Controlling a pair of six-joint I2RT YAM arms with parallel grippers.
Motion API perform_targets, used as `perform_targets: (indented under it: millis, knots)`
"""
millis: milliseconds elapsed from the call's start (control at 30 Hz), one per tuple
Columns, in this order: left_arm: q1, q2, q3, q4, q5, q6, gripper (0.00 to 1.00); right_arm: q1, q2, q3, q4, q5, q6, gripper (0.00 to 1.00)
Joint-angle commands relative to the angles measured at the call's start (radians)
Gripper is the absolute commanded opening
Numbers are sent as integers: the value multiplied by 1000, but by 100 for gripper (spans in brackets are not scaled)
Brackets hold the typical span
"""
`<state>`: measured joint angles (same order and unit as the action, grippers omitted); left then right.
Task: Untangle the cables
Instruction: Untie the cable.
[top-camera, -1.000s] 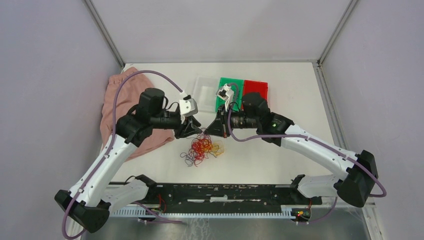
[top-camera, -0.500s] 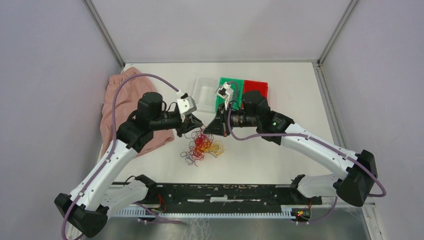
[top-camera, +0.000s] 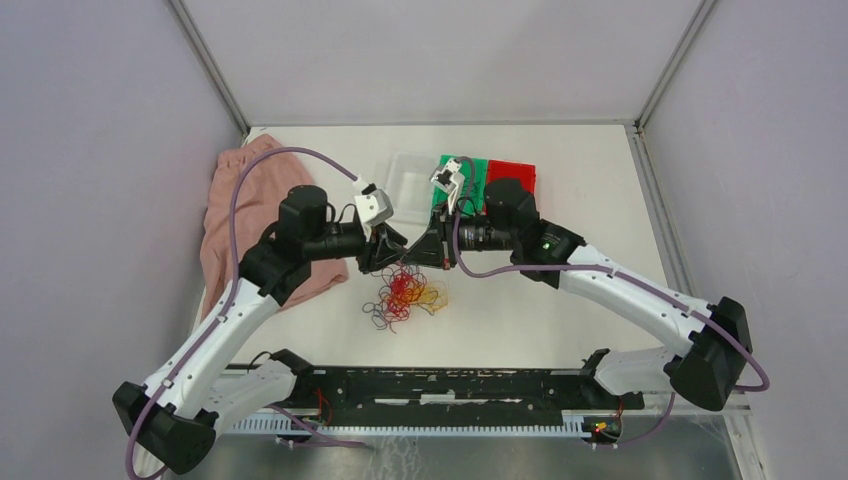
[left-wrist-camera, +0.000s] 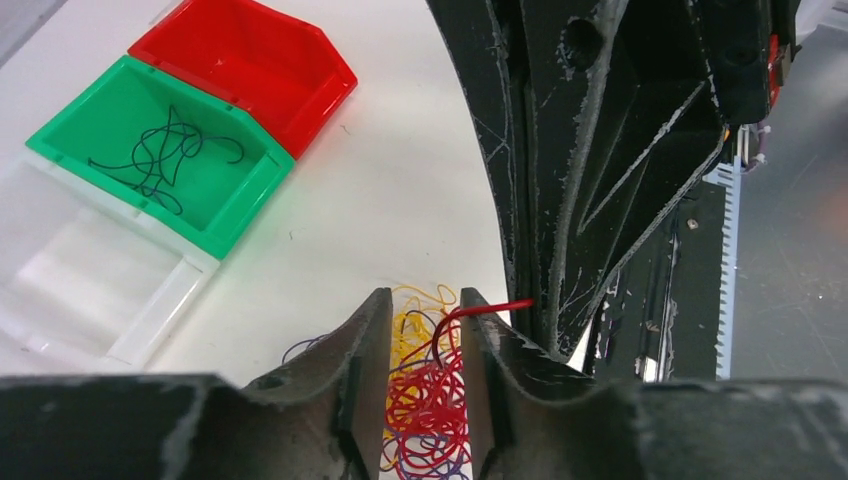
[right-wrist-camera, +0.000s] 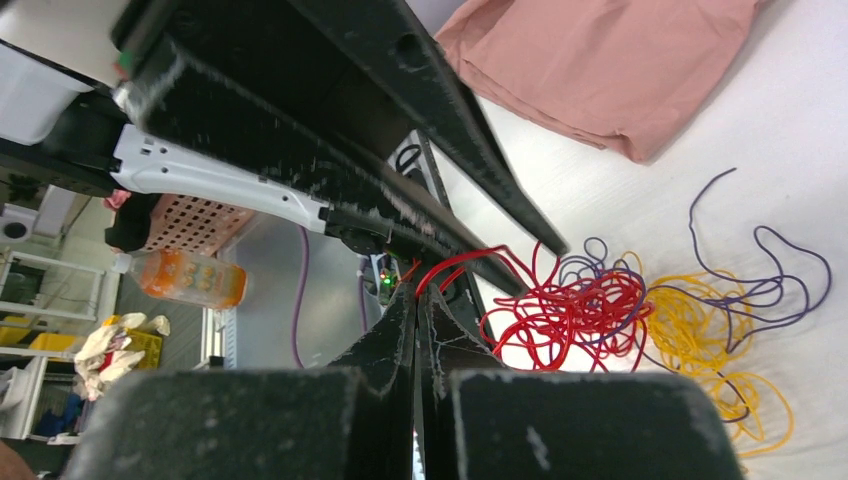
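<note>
The cables (top-camera: 405, 296) lie in a hand-sized tangle of red, yellow and purple wires on the white table, just below both grippers. Seen from the left wrist, the red loops (left-wrist-camera: 430, 400) show between the fingers of my left gripper (left-wrist-camera: 425, 302), which stands open; one red strand runs over its right fingertip (left-wrist-camera: 478, 305) towards the right gripper. My right gripper (right-wrist-camera: 417, 292) is shut on that red cable (right-wrist-camera: 470, 262), which leads back down to the pile (right-wrist-camera: 590, 310). From above, the tips of the left gripper (top-camera: 402, 252) and the right gripper (top-camera: 414, 256) almost meet.
A clear bin (top-camera: 408, 178), a green bin (top-camera: 447, 172) and a red bin (top-camera: 511, 172) stand behind the grippers. A dark cable (left-wrist-camera: 150, 160) lies in the green bin (left-wrist-camera: 235, 215). A pink cloth (top-camera: 232, 215) lies at the left.
My left gripper has moved only slightly, close to the right gripper's tip; its jaws stayed partly open. The right gripper has stayed shut on the red cable and lifted slightly.
</note>
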<state>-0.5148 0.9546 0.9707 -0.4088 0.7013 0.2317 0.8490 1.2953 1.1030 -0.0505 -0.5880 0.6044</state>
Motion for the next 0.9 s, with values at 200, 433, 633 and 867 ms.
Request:
perform_targets:
  millis: [200, 433, 633, 867]
  knots:
    - [-7, 11, 5, 52, 65, -27, 3, 0, -14, 18, 118, -29, 40, 0]
    - [-7, 4, 96, -9, 35, -28, 3, -59, -131, -65, 73, 66, 25, 47]
    - [-8, -9, 173, -10, 54, -52, 3, -151, -222, -148, 68, 152, 58, 67]
    - [-8, 1, 215, 18, 75, -117, 3, -151, -156, -149, 172, 136, 110, 78]
